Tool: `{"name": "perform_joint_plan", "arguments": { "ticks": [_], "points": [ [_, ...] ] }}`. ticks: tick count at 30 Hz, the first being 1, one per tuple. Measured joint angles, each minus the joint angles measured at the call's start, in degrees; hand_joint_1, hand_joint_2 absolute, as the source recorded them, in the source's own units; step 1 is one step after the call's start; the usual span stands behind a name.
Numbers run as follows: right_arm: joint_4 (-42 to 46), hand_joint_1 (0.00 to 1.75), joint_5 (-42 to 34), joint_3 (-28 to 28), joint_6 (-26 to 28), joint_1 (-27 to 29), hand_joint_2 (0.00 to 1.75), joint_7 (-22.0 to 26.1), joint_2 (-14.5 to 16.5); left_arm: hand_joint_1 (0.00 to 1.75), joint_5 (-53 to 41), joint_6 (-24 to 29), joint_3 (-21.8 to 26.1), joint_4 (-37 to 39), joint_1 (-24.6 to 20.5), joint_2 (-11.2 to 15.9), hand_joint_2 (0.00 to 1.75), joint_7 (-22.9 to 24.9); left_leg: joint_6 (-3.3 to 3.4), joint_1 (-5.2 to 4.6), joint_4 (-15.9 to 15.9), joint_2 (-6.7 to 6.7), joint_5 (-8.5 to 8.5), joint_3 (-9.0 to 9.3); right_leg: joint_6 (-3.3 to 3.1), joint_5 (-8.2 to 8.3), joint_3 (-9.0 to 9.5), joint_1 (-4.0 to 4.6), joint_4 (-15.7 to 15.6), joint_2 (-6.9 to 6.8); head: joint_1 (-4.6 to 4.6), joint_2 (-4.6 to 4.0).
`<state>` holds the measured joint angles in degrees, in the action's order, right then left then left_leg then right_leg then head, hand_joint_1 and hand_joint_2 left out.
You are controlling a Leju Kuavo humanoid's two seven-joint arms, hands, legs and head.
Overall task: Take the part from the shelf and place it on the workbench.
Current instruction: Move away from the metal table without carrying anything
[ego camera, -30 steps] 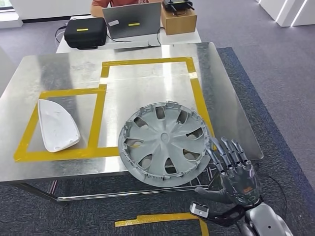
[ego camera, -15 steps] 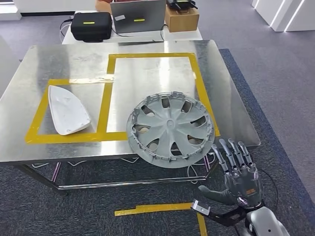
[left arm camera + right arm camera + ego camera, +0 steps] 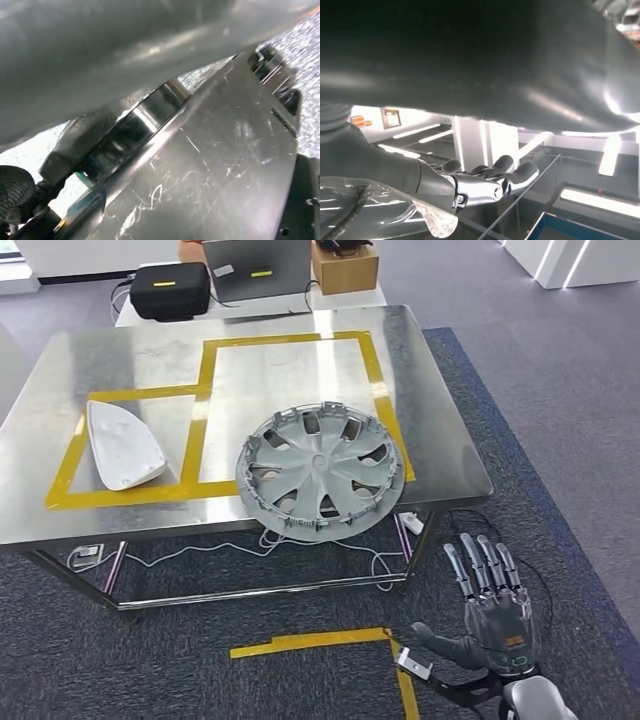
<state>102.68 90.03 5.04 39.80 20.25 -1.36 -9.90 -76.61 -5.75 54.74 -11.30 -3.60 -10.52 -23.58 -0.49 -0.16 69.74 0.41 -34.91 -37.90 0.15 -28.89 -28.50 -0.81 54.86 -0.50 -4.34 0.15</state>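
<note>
Hubcap (image 3: 318,471) lay flat on the tabletop (image 3: 445,455), overhanging its near edge, across the yellow tape (image 3: 198,427). Right hand (image 3: 494,615) hovered off the tabletop, fingers (image 3: 478,562) spread, holding nothing. Left hand: couldn't tell.

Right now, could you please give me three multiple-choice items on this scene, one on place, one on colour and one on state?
1. Where does the grey plastic wheel cover lie?
A. on the carpet
B. on the metal workbench, over its near edge
C. on the black case
2. What colour is the tape outlining the workbench zones?
A. yellow
B. red
C. blue
3. How is the robot's right hand?
A. gripping the cover
B. closed in a fist
C. open, holding nothing
Answers: 1 B, its rim overhangs the near edge; 2 A, yellow strips; 3 C, fingers spread over the carpet.
</note>
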Motion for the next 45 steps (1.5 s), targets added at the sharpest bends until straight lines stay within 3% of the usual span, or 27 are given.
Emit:
{"name": "perform_joint_plan", "arguments": {
  "ticks": [1,3,5,7,8,10,11,13,15,16,17,18,20,22,23,25,27,30,31,32,33,35,37,39,41,43,45],
  "points": [
    [-0.4,0.0,-0.2,0.0,0.0,0.2,0.0,-1.0,0.0,0.0,0.1,0.0,0.1,0.0,0.0,0.0,0.0,0.0,-0.1,0.07,2.8,0.0,-0.91,-0.12,0.04,0.65,-0.76,0.02,0.2,-0.01,0.01,0.0],
    [-1.8,0.0,-2.0,0.0,0.0,0.6,0.0,-3.4,0.0,0.0,0.4,0.0,0.4,0.0,0.0,0.0,0.0,0.0,-0.05,0.14,2.8,-0.02,1.08,2.07,0.21,1.77,-2.43,0.03,0.7,0.0,0.01,0.0],
    [-4.7,0.0,-7.8,-0.3,-0.2,1.0,0.0,-4.2,0.3,0.0,0.8,0.0,0.8,0.0,0.0,0.0,0.0,0.0,0.42,0.13,-4.8,-0.25,3.78,7.64,0.51,2.65,-4.07,0.07,1.3,0.04,0.01,0.0],
    [-9.7,0.0,-17.4,-1.5,-1.1,0.6,0.0,-1.3,1.2,0.0,1.1,0.1,1.0,0.0,0.1,0.0,0.0,0.0,1.02,0.0,-12.6,-0.61,3.84,12.38,1.06,3.54,-5.03,0.18,1.7,0.1,-0.05,0.0],
    [-13.1,0.0,-22.5,-2.5,-2.0,-0.1,0.0,1.4,1.8,0.0,1.2,0.1,1.2,0.0,0.1,0.1,0.0,-0.1,1.28,-0.11,-14.4,-0.72,3.47,13.26,1.42,4.05,-5.28,0.19,1.7,0.12,-0.05,0.0],
    [-22.5,0.0,-31.3,-5.6,-4.3,-2.6,0.0,8.0,3.3,0.0,1.2,0.3,1.4,0.0,0.2,0.1,0.0,-0.1,1.9,-0.17,-15.1,-0.52,4.15,12.85,2.21,4.97,-5.54,0.09,1.4,0.25,-0.02,0.0],
    [-28.4,0.0,-34.5,-7.7,-5.2,-4.4,0.0,11.4,4.0,0.0,1.2,0.3,1.6,0.0,0.2,0.1,0.0,-0.1,2.39,-0.13,-15.2,-0.34,4.81,12.29,2.52,4.45,-5.92,0.02,1.6,0.31,0.0,0.0],
    [-41.7,0.0,-39.0,-12.5,-6.1,-8.4,0.0,17.5,5.1,0.0,1.2,0.5,1.8,0.0,0.2,0.1,0.0,-0.1,3.26,-0.07,-15.5,-0.04,6.36,10.65,2.94,0.2,-7.54,-0.08,4.9,0.39,-0.18,0.0],
    [-53.5,0.0,-41.1,-17.0,-6.1,-11.8,0.0,21.2,5.9,0.0,1.2,0.6,2.1,0.0,0.2,0.1,0.0,-0.1,3.63,-0.32,-15.4,0.0,7.76,8.77,3.19,-5.46,-9.51,-0.1,12.1,0.41,-0.39,0.0],
    [-58.4,0.0,-41.6,-18.8,-6.0,-13.0,0.0,22.2,6.3,0.0,1.2,0.6,2.2,0.0,0.3,0.1,0.0,-0.1,3.65,-0.43,-15.2,0.01,8.46,7.77,3.27,-6.66,-9.95,-0.09,15.6,0.41,-0.4,0.0],
    [-62.1,0.0,-41.8,-20.2,-5.8,-13.9,0.0,22.7,6.6,0.0,1.2,0.6,2.3,0.0,0.3,0.1,0.0,-0.1,3.62,-0.51,-15.0,0.02,9.1,6.73,3.33,-6.26,-9.71,-0.09,17.6,0.41,-0.4,0.0],
    [-65.4,0.0,-41.8,-21.3,-5.8,-14.6,0.0,23.0,7.0,0.0,1.2,0.6,2.3,0.0,0.3,0.1,0.0,-0.1,3.53,-0.54,-14.6,0.06,9.68,5.66,3.34,-4.73,-8.55,-0.11,17.6,0.4,-0.39,0.0],
    [-70.4,0.0,-41.9,-22.9,-5.7,-16.0,0.0,23.3,7.5,0.0,1.1,0.6,2.3,0.0,0.3,0.1,0.0,-0.1,3.16,-0.56,-13.8,0.16,10.63,3.74,3.34,-1.84,-3.31,-0.23,11.8,0.39,-0.4,0.0],
    [-73.8,0.0,-41.9,-24.0,-5.6,-17.3,0.0,23.4,7.8,0.0,1.1,0.7,2.4,0.0,0.3,0.1,0.0,-0.1,2.63,-0.7,-12.9,0.26,11.46,2.44,3.05,-2.41,2.55,-0.18,3.2,0.45,-0.4,0.0],
    [-75.1,0.0,-41.9,-24.4,-5.5,-17.9,0.0,23.5,8.0,0.0,1.1,0.7,2.4,0.0,0.2,0.1,0.0,-0.1,2.36,-0.74,-12.6,0.31,11.91,2.11,2.79,-3.19,3.91,-0.06,0.7,0.49,-0.41,0.0],
    [-77.4,0.0,-41.9,-25.2,-5.4,-18.5,0.0,23.5,8.3,0.0,1.1,0.8,2.4,0.0,0.3,0.1,0.0,-0.1,1.8,-0.69,-12.5,0.32,12.77,1.69,1.96,-3.29,3.68,0.09,-0.3,0.41,-0.39,0.0],
    [-79.2,0.0,-42.0,-25.8,-6.0,-19.0,0.0,23.4,8.6,0.0,1.1,0.8,2.4,0.0,0.5,0.2,0.0,-0.1,1.07,-0.5,-11.2,0.11,10.77,1.06,0.87,-2.33,2.57,0.01,-0.3,0.19,-0.28,0.0],
    [-82.0,0.0,-43.1,-26.9,-9.8,-19.7,0.0,22.7,8.9,0.0,1.1,0.8,2.4,0.0,0.7,0.2,0.0,0.0,0.17,-0.17,-2.2,-0.06,2.22,-0.6,-0.13,-0.61,0.8,0.0,-0.2,0.04,0.02,0.0],
    [-83.1,0.0,-43.7,-27.5,-11.5,-19.8,0.0,22.2,9.2,0.0,1.1,0.8,2.4,0.0,0.7,0.3,0.0,0.0,0.02,-0.09,1.2,-0.07,0.59,-0.9,-0.14,-0.06,0.19,0.05,0.0,-0.02,0.05,0.0],
    [-84.2,0.0,-44.3,-28.0,-13.3,-19.9,0.0,21.5,9.4,0.0,1.1,0.8,2.4,0.0,0.6,0.3,0.0,0.0,-0.05,-0.02,3.2,-0.07,0.36,-0.63,-0.13,0.48,-0.53,0.09,0.2,-0.09,0.07,0.0],
    [-85.2,0.0,-44.8,-28.6,-15.0,-19.9,0.0,20.5,9.7,0.0,1.1,0.9,2.4,0.0,0.6,0.3,0.0,0.0,-0.03,0.02,3.4,-0.08,1.35,0.46,-0.1,0.96,-1.32,0.12,0.5,-0.14,0.07,0.0],
    [-86.8,0.0,-45.6,-29.7,-18.3,-20.0,0.0,18.1,10.5,0.0,1.0,0.9,2.4,0.0,0.7,0.3,0.0,0.0,0.32,0.03,-2.6,-0.21,4.49,5.23,0.04,1.65,-2.98,0.15,1.3,-0.11,0.07,0.0],
    [-88.0,0.0,-46.5,-30.7,-21.8,-20.1,0.0,15.6,11.5,0.0,0.8,0.9,2.4,0.0,0.6,0.4,0.0,0.0,0.92,-0.15,-10.6,-0.54,5.17,10.03,0.44,2.29,-4.15,0.22,1.9,-0.03,0.04,0.0],
    [-89.0,0.0,-47.8,-31.7,-25.2,-20.3,0.0,13.8,12.5,0.0,0.6,0.9,2.4,0.0,0.5,0.3,0.0,0.0,1.4,-0.47,-13.9,-0.75,4.73,11.45,1.12,3.24,-4.89,0.14,1.9,0.0,0.04,0.0],
    [-89.7,0.0,-49.6,-33.0,-28.0,-20.4,0.0,12.6,13.2,0.0,0.6,1.2,2.4,0.0,0.6,0.2,0.0,0.0,1.99,-0.43,-14.6,-0.56,5.6,11.02,1.85,3.7,-5.34,0.05,1.7,0.1,0.06,0.0],
    [-90.2,0.0,-51.5,-34.6,-30.0,-20.4,0.0,11.8,13.8,0.0,0.6,2.2,2.4,0.0,0.5,-0.3,0.0,0.0,2.83,-0.18,-15.2,-0.27,6.77,10.15,2.31,0.73,-6.64,0.05,4.2,0.27,-0.1,0.0],
    [-90.4,0.0,-52.8,-36.1,-31.0,-20.5,0.0,11.3,14.1,0.0,0.6,3.2,2.4,0.0,0.3,-1.1,0.0,0.0,3.23,-0.17,-15.0,-0.09,7.67,8.81,2.55,-4.75,-8.71,0.02,10.9,0.35,-0.27,0.0]
  ]
}}
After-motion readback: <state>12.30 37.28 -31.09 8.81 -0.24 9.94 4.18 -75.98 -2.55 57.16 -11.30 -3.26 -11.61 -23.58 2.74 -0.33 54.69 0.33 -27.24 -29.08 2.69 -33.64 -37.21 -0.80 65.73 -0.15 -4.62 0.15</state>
